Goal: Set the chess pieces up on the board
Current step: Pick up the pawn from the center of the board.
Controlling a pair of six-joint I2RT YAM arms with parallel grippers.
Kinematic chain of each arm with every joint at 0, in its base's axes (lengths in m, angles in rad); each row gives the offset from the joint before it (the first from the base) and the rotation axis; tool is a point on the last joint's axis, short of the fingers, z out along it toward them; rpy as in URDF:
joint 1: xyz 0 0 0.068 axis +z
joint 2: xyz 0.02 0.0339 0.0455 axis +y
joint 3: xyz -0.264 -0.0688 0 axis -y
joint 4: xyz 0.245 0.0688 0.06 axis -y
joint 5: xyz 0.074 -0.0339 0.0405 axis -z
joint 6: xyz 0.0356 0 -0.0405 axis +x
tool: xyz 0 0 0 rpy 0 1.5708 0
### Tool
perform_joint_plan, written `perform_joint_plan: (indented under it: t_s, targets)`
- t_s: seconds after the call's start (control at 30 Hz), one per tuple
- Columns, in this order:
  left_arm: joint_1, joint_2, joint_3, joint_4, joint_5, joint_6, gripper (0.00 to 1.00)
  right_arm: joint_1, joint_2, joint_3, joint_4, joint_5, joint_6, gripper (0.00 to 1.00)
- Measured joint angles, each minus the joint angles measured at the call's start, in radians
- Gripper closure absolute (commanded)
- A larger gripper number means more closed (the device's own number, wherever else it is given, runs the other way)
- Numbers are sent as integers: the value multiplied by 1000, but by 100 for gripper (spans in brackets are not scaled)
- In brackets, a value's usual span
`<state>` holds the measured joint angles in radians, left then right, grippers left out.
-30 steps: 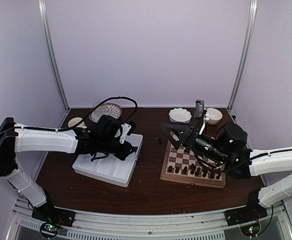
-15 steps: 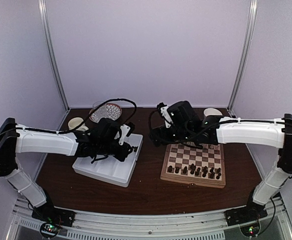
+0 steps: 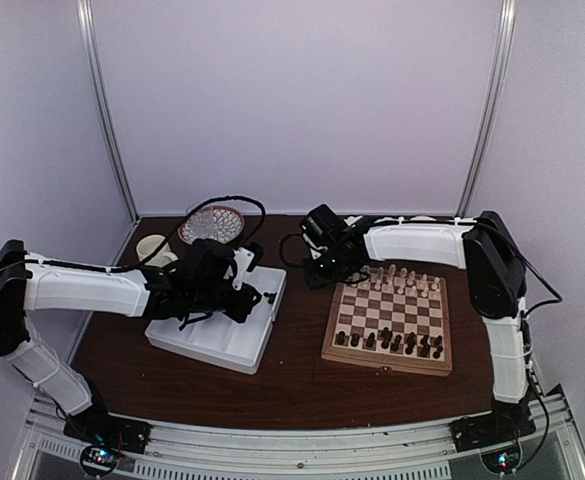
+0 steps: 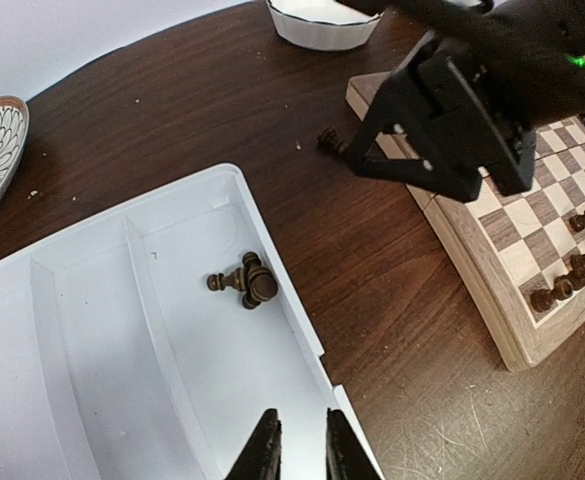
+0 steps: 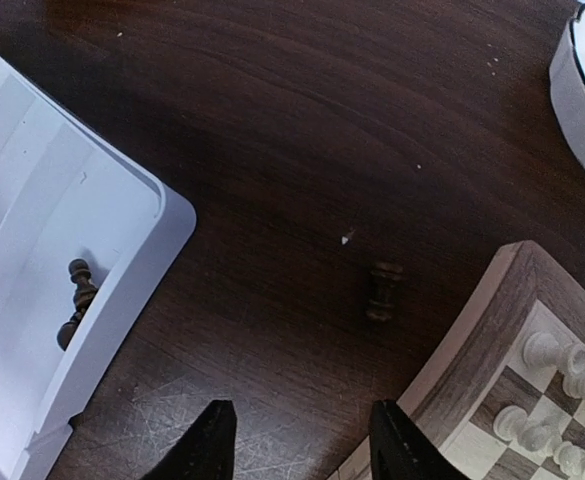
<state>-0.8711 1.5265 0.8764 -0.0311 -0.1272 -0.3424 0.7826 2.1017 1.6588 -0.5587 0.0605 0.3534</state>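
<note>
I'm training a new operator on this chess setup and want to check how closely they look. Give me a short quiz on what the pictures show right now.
1. True or false: the tray is empty.
2. Where does the stray dark piece lie? A) in the tray B) on the table, between tray and board C) on the board
3. Fill in: the right gripper has its jaws ____.

Key: 1 false, dark pieces lie in it. 2 B. 3 open.
</note>
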Motion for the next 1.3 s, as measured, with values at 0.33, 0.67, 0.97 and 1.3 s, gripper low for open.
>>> perform_joint_plan:
  t_s: [0.33,0.67,0.97,1.3]
  targets:
    - [0,-1,-1,15,0,-6,84,-27,99,78,-20,20,17,62]
    - [0,-8,-16,23,1,-8,83,-68,140,78,6,28,17,65]
    - [0,-8,-16,31,5,-8,83,-73,179,93,25,25,17,75]
    - [0,-16,-19,31,8,-9,83,-74,204,123,25,18,18,94]
